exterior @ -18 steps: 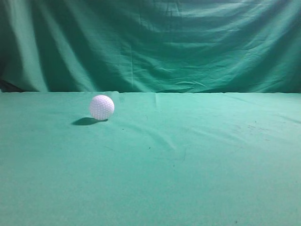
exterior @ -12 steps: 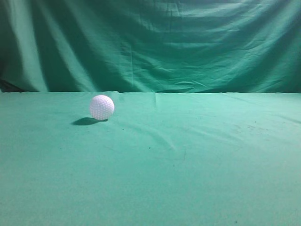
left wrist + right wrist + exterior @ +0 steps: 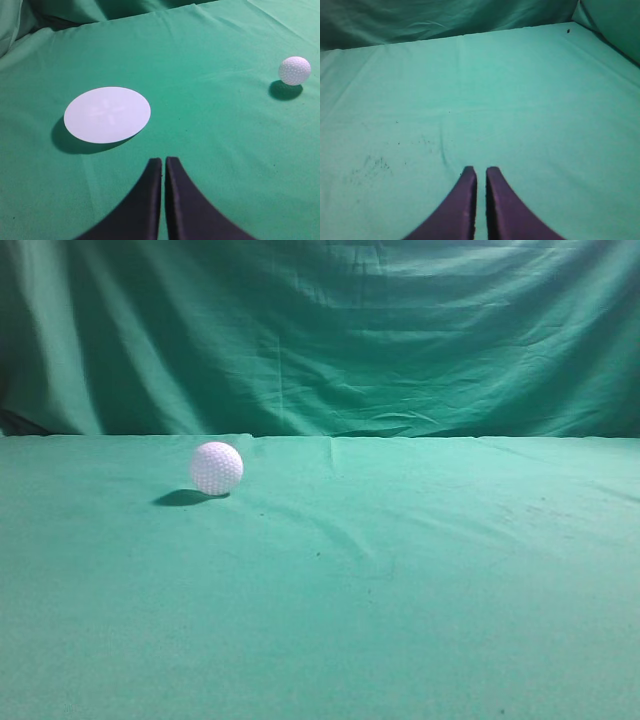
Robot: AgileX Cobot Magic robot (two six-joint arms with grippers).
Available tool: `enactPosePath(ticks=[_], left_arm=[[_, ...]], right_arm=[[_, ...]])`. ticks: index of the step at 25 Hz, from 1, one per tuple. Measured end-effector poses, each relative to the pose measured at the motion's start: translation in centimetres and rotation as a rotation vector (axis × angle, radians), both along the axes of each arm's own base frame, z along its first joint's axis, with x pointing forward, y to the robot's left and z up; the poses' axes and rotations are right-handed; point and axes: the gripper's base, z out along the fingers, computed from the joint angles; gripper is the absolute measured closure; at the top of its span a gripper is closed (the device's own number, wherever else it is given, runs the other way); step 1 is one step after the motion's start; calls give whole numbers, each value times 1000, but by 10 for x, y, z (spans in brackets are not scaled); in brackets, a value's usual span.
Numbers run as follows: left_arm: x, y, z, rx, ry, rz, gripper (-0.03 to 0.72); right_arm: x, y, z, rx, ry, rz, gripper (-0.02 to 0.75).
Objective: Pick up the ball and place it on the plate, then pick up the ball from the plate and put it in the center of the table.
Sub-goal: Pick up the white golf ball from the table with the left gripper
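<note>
The white dimpled ball (image 3: 217, 467) rests on the green cloth table (image 3: 400, 580), left of centre in the exterior view. It also shows at the far right of the left wrist view (image 3: 294, 70). A flat white round plate (image 3: 107, 114) lies on the cloth in the left wrist view, well left of the ball and just ahead of my left gripper (image 3: 163, 160). The left gripper is shut and empty. My right gripper (image 3: 480, 170) is shut and empty over bare cloth. Neither gripper nor the plate shows in the exterior view.
A draped green curtain (image 3: 320, 330) hangs behind the table's far edge. The cloth has a few wrinkles and small dark specks (image 3: 370, 162).
</note>
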Motion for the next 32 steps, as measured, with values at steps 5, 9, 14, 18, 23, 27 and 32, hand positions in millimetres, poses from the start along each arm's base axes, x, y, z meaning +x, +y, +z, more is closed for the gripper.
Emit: enactPosePath(ticks=[5,9,14,18,23,27,32], left_arm=[[1,-2,3,-76,-25,-2,688],[3,-3,19,-222,-190,5,688],[3,-1,30,-249,-300,13,688],[2,1,41,-282,-428,23,688],[-3,-1,64,-290,-382,3,688],[1,-5,87,-269,-204,-12,688],[20,-12,80,-299,91,-13,688]], right_arm=[[0,0,0,0,0,0,682],[0,0,0,0,0,0,682],[0,0,0,0,0,0,682],[0,0,0,0,0,0,682],[0,0,0,0,0,0,682],[0,0,0,0,0,0,682],[0,0,0,0,0,0,682]])
